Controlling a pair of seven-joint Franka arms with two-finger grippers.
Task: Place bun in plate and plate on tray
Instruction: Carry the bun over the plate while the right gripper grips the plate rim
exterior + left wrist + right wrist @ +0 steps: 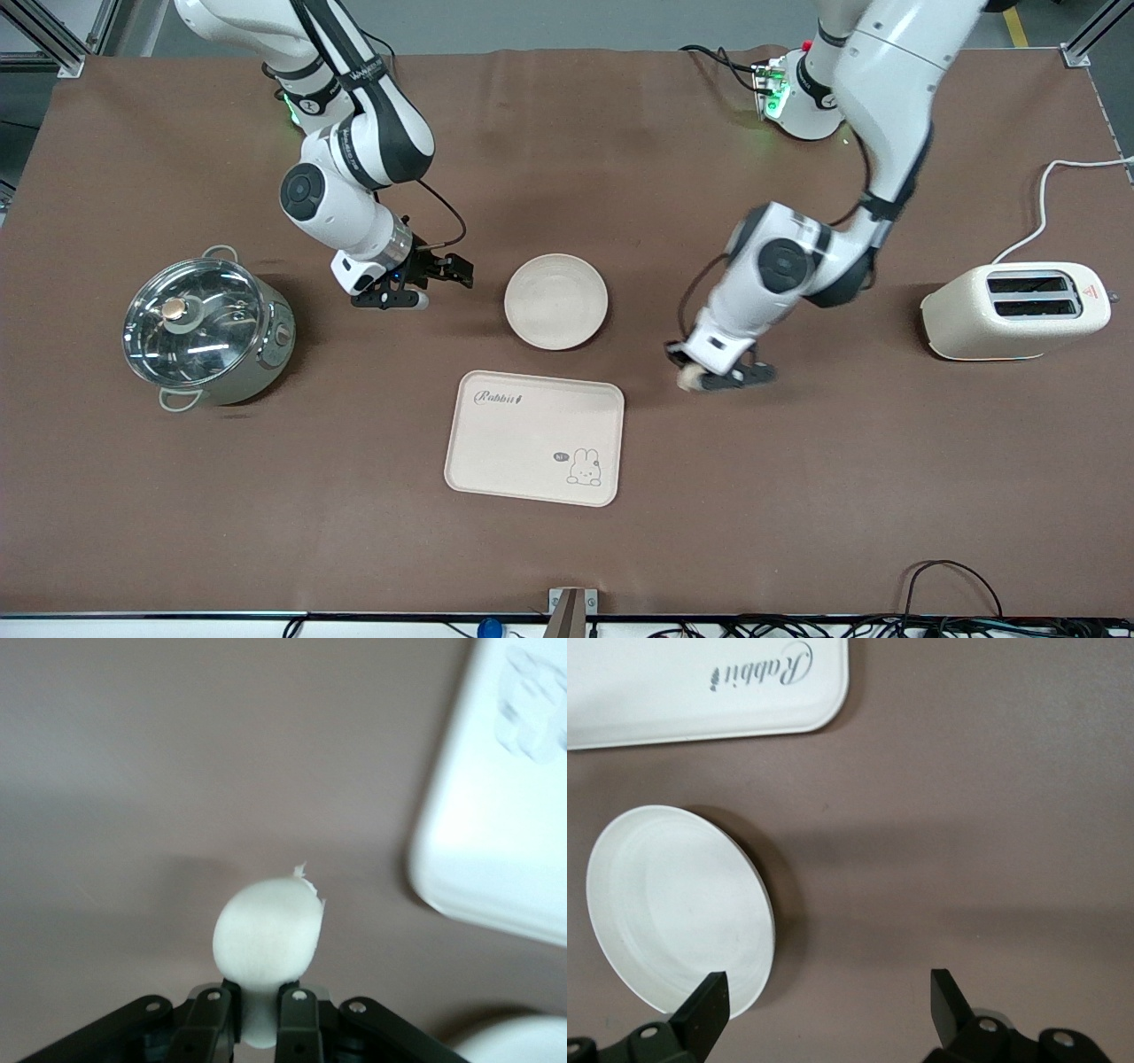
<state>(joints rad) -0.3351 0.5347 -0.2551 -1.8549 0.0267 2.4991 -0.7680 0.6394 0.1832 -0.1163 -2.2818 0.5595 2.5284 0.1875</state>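
Observation:
The bun [687,378] is a small cream-white lump held in my left gripper [700,381], which is shut on it just above the brown table, beside the tray toward the left arm's end. In the left wrist view the bun [267,935] sticks out between the fingers [302,1028]. The round cream plate [556,300] sits empty on the table, farther from the front camera than the tray [534,437], which bears the "Rabbit" word. My right gripper [443,276] is open and empty, beside the plate [673,904] toward the right arm's end. The tray's corner [700,682] shows there too.
A steel pot [209,325] with a glass lid stands toward the right arm's end. A cream toaster [1015,310] with its white cable stands toward the left arm's end. The tray's edge [496,833] shows in the left wrist view.

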